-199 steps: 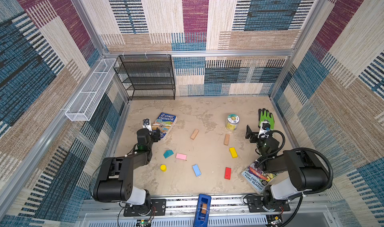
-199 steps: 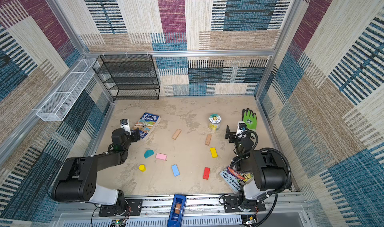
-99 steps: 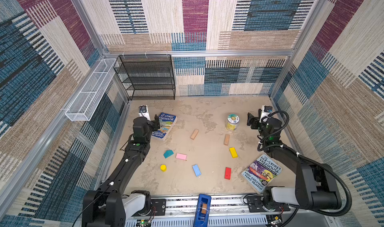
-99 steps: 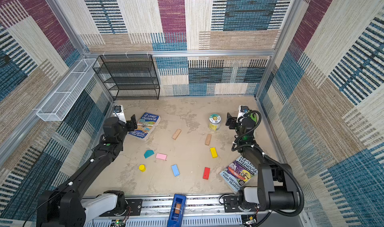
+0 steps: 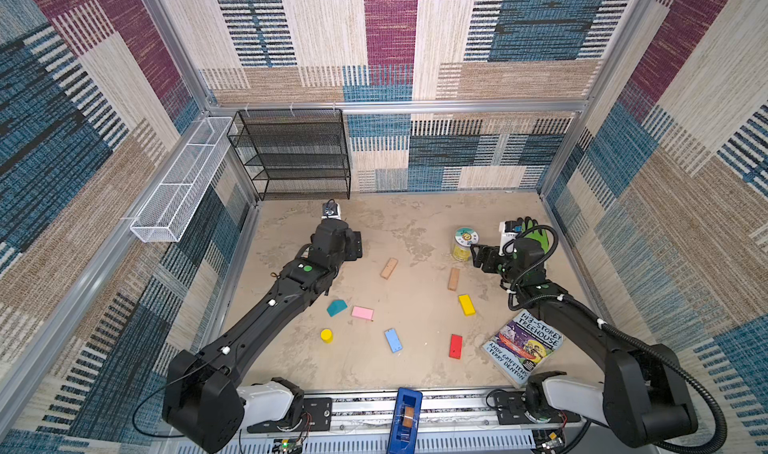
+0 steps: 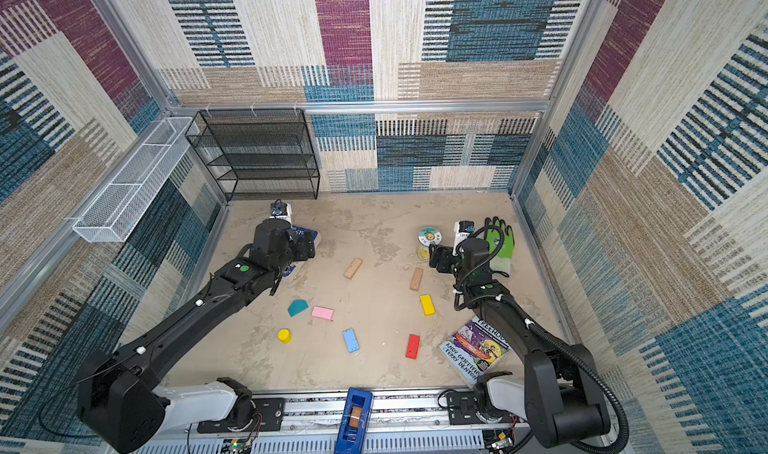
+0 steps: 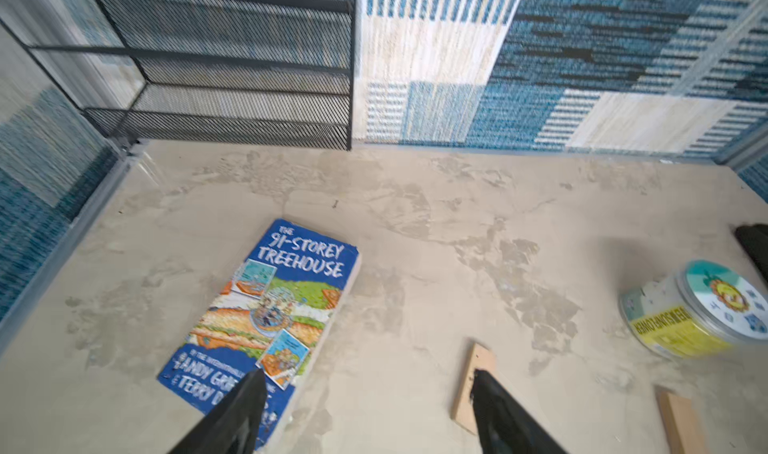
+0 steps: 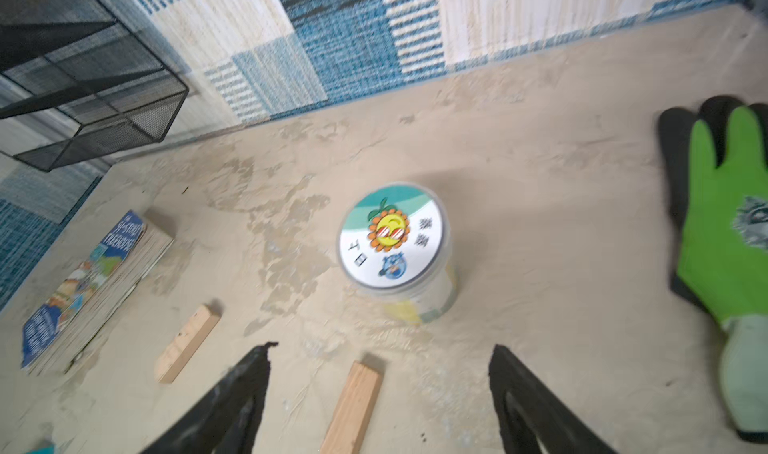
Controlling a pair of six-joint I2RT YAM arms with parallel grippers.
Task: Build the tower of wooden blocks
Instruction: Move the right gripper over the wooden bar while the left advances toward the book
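While your left arm [image 5: 286, 294] lies stretched long and high toward the black mesh rack [image 5: 291, 157], your right arm [image 5: 573, 319] rises from its base and bends at the elbow. Its wrist points leftward at the yellow jar [image 5: 465, 242], and the green glove [image 5: 540, 234] lies behind it.

The wood blocks all lie single on the mottled beige table [image 5: 415, 223], none resting on another (so the tower is not yet begun). From the left you have:
- a yellow cylinder [image 5: 326, 335] standing on end
- a teal house-shaped piece [image 5: 336, 307] with a flat pink slab [image 5: 362, 313] just beside it
- a plain wood slab [image 5: 389, 268] with visible grain
- a light blue slab [image 5: 392, 340]
- a second plain slab [image 5: 454, 278]
- a red slab [image 5: 455, 346]
- a yellow slab [image 5: 466, 305]

A glossy paperback [image 5: 523, 348] lies near the right arm's forearm.

Your left gripper [image 7: 368, 375] has its black fingers spread wide with nothing between them. In its wrist view one tip shows in front of a blue paperback [image 7: 270, 319] and the other in front of the plain wood slab's end. Your right gripper [image 8: 382, 348] is likewise spread wide and empty. In its wrist view the second plain slab lies on the table between the fingers, with the jar's printed lid beyond.
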